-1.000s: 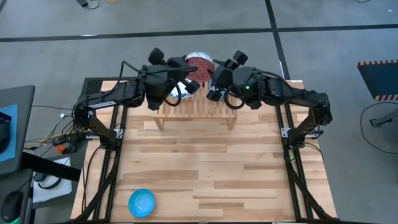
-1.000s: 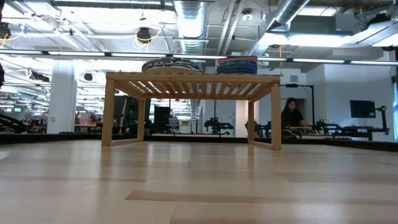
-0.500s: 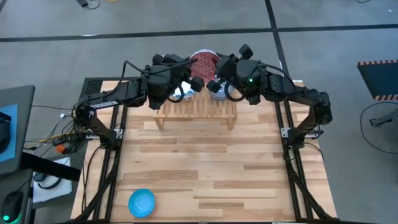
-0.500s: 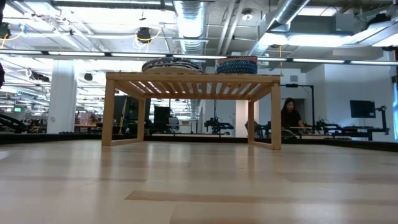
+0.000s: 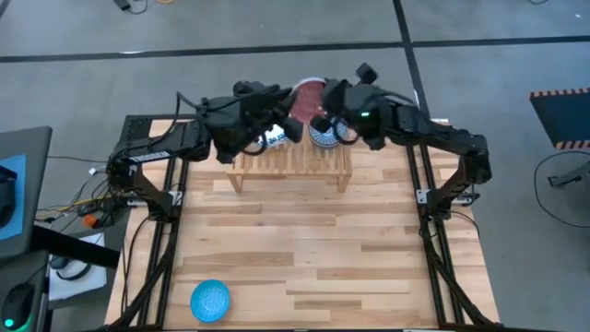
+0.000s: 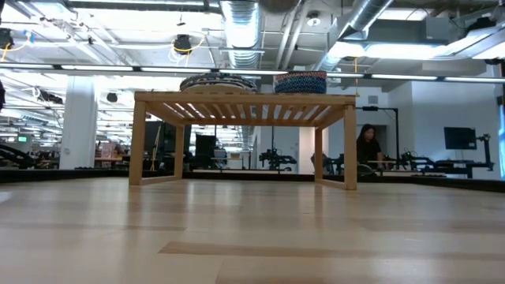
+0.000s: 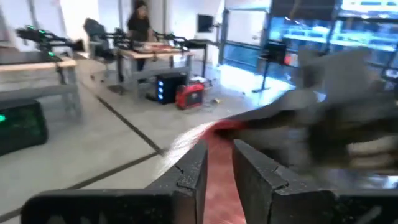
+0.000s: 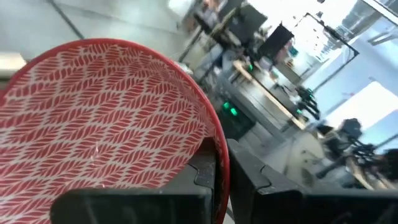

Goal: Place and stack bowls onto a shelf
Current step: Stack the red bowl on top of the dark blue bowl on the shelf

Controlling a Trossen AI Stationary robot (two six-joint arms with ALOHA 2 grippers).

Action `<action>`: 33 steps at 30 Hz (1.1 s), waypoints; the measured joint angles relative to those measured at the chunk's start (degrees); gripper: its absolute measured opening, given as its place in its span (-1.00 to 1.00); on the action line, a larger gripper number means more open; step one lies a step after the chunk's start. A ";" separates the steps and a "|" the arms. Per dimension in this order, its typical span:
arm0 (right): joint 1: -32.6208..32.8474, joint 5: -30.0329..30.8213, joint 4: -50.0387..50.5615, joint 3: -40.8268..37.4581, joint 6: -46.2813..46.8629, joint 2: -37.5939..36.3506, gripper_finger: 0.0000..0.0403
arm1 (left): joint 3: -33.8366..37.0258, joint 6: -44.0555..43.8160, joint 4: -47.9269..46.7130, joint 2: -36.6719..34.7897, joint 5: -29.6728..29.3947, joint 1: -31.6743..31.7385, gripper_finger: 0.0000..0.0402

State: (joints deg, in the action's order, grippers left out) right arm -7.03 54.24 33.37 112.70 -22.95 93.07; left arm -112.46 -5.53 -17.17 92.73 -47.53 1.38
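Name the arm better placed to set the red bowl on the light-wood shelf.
Right. The right gripper is clamped on the rim of the red patterned bowl above the slatted shelf; the left gripper grips nothing.

Red bowl (image 8: pixel 106 118) tilted above shelf (image 5: pixel 290 164); blue bowl (image 5: pixel 210 300) near table edge.

A red bowl (image 8: pixel 106 118) with a white leaf pattern fills the lower left of the right wrist view, a bright blue bowl (image 5: pixel 210 300) sits lower left on the pale plank table (image 5: pixel 304 249), and the light-wood shelf (image 6: pixel 241 102) carries blue-patterned bowls (image 6: pixel 300 81).
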 joint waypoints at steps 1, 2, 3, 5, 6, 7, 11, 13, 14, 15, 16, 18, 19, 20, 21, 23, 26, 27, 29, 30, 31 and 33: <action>-0.08 -0.13 -0.13 -0.10 -0.12 0.40 -0.79 | 0.00 0.55 -0.44 -0.20 0.51 -0.04 -0.67; -0.26 -0.75 -0.16 -0.20 -0.20 0.75 -0.79 | 0.00 1.91 0.04 -0.24 1.39 0.00 -0.65; -0.56 -0.81 0.82 -0.29 -0.44 0.82 -0.79 | 0.00 3.46 0.44 -0.22 1.66 0.18 -0.64; -1.32 -0.88 1.85 -0.07 0.53 0.68 -0.79 | 0.12 6.57 -0.44 -0.22 -0.36 0.62 -0.60; -2.03 -1.80 2.37 0.16 1.84 0.55 -0.79 | 0.17 7.69 -0.66 -0.22 -1.56 0.82 -0.59; -3.20 -3.79 4.14 0.18 3.42 0.32 -0.79 | 0.17 8.28 -0.82 -0.42 -2.58 1.01 -0.56; -9.67 -16.22 15.09 0.03 11.59 0.56 -0.79 | 0.11 7.85 -5.44 -2.90 -3.93 1.68 -0.48; -13.33 -22.37 21.30 0.00 16.03 0.87 -0.79 | 0.11 6.81 -9.21 -3.81 -3.70 2.04 -0.45; -14.95 -24.91 23.82 0.02 17.75 0.95 -0.79 | 0.11 6.12 -11.20 -4.08 -3.57 2.27 -0.44; -16.79 -27.44 25.99 0.03 18.68 1.00 -0.79 | 0.13 5.21 -13.21 -4.29 -3.46 2.42 -0.44; -18.32 -29.81 27.86 0.03 19.02 1.08 -0.79 | 0.17 4.34 -15.05 -4.53 -3.26 2.53 -0.43; -20.65 -34.19 28.61 -0.70 19.05 1.17 -0.79 | 0.17 2.35 -18.38 -5.07 -2.45 2.85 -0.44; -21.66 -36.62 27.93 -1.16 18.72 1.16 -0.79 | 0.17 1.35 -19.55 -5.33 -1.88 3.09 -0.44; -22.67 -38.64 27.51 -1.64 18.63 1.14 -0.79 | 0.17 0.27 -20.63 -5.48 -1.40 3.27 -0.44; -23.63 -39.79 27.70 -2.15 18.53 1.12 -0.79 | 0.17 -0.62 -21.36 -5.53 -1.04 3.49 -0.44; -25.17 -42.56 27.94 -3.77 17.17 1.10 -0.79 | 0.17 -1.89 -22.36 -5.48 -0.43 3.71 -0.44; -26.29 -44.65 26.27 -6.76 16.76 1.10 -0.79 | 0.20 -2.77 -23.10 -5.40 0.67 3.83 -0.45; -26.38 -44.70 25.34 -7.97 16.65 1.07 -0.79 | 0.20 -2.98 -23.20 -5.40 0.83 3.83 -0.45; -26.28 -44.80 23.64 -10.15 16.54 1.06 -0.79 | 0.20 -3.22 -23.43 -5.40 0.77 3.87 -0.45; -26.27 -44.86 23.22 -10.95 16.46 1.08 -0.79 | 0.20 -3.24 -23.45 -5.40 0.72 3.88 -0.45; -26.23 -44.92 22.50 -11.55 16.46 1.07 -0.79 | 0.20 -3.27 -23.48 -5.40 0.67 3.88 -0.45; -25.97 -45.10 21.52 -12.63 16.12 0.87 -0.79 | 0.20 -3.30 -23.64 -5.40 0.61 3.88 -0.45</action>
State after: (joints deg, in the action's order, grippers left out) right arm -33.00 9.15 54.89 100.07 -6.83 93.94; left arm -112.27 -8.83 -40.81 87.33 -46.93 5.26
